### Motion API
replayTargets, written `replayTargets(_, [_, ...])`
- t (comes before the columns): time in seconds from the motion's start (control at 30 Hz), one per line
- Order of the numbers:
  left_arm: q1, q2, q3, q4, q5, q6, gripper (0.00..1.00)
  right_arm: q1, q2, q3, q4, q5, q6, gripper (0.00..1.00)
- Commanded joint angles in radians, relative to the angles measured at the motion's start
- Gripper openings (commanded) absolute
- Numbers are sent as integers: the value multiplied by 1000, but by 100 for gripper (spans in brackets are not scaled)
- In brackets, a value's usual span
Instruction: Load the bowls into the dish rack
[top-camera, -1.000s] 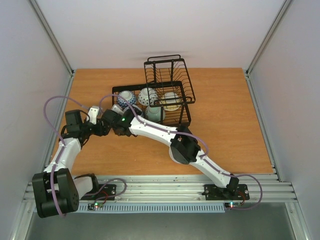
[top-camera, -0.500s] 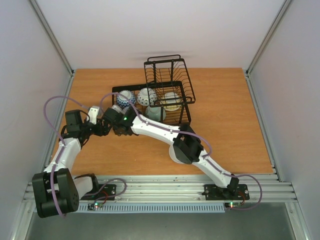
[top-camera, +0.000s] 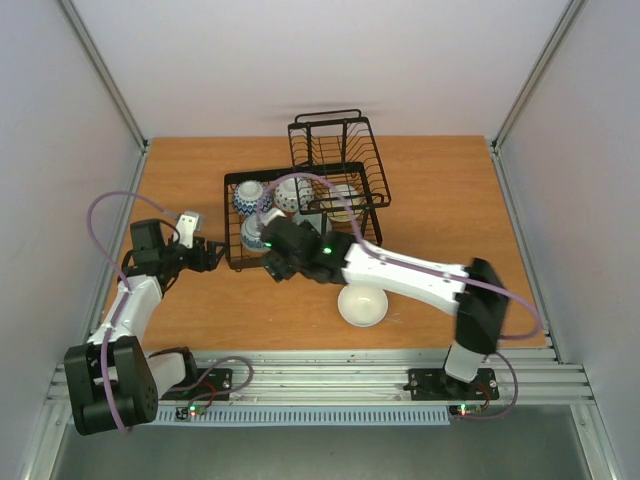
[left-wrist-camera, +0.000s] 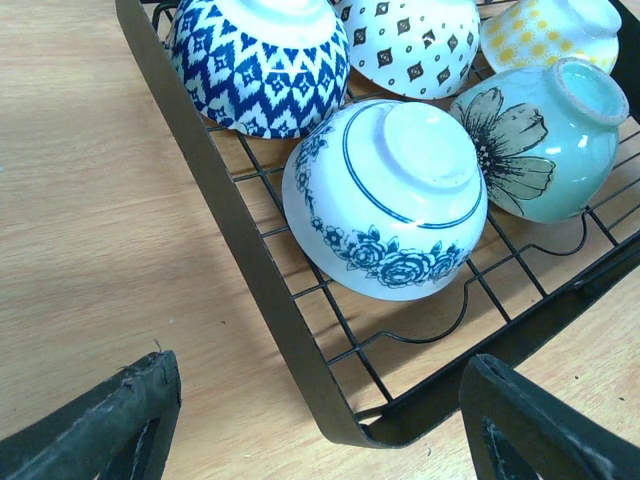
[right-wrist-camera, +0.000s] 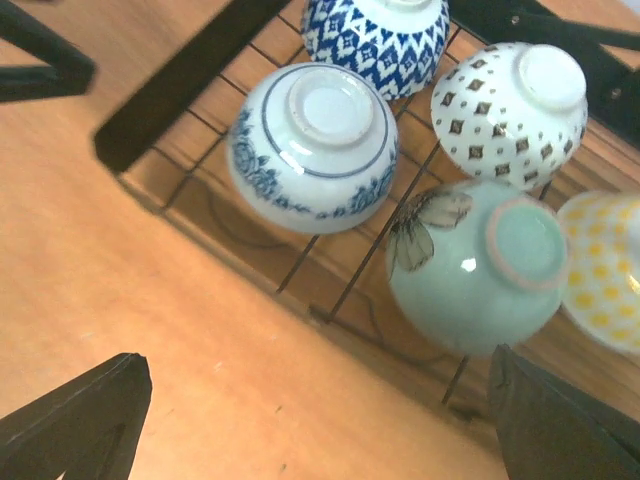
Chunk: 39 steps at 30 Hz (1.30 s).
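Rose bowl (left-wrist-camera: 385, 200) sits racked, our right jaws now withdrawn. Both jaws gape empty; cream bowl (top-camera: 362, 305) waits at five o'clock.

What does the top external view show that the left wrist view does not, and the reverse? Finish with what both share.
Only top external: a cream bowl on the table outside the dish rack, and the raised upper basket. Only left wrist: patterns up close, such as the blue flower band on the nearest bowl and the dark blossom on the pale green bowl. Both: its lower basket holding upturned bowls.
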Motion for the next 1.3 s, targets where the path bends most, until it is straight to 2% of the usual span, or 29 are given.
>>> replayTargets(0.0, [5,14,30,35,20,12,77,8,-238,-238,187,-164,167,91])
replayTargets(0.1, [5,15,33,32,27,13,77,9,-364,-381,200,-157,240,86])
replayTargets(0.2, [5,13,32,22,49,21,77,9,-473,-496,158,-58,329,83])
replayTargets(0.27, [5,9,30,17,57,23,77,8,-539,-562,107,-10,398,78])
replayTargets(0.43, [5,4,29,12,81,29,77,-7,-677,-675,-77,71,529,59])
replayTargets(0.57, [4,-2,24,12,95,31,77,-61,-740,-730,-187,79,608,55])
replayTargets(0.7, [5,-3,24,12,90,31,76,-113,-767,-793,-188,15,637,53])
replayTargets(0.87, [4,4,25,13,92,33,76,-121,-750,-859,-158,-24,663,51])
replayTargets(1.07, [5,9,26,15,101,34,76,-122,-736,-925,-103,-66,681,45])
replayTargets(1.27, [5,15,28,9,109,38,76,-122,-685,-947,-53,-98,681,30])
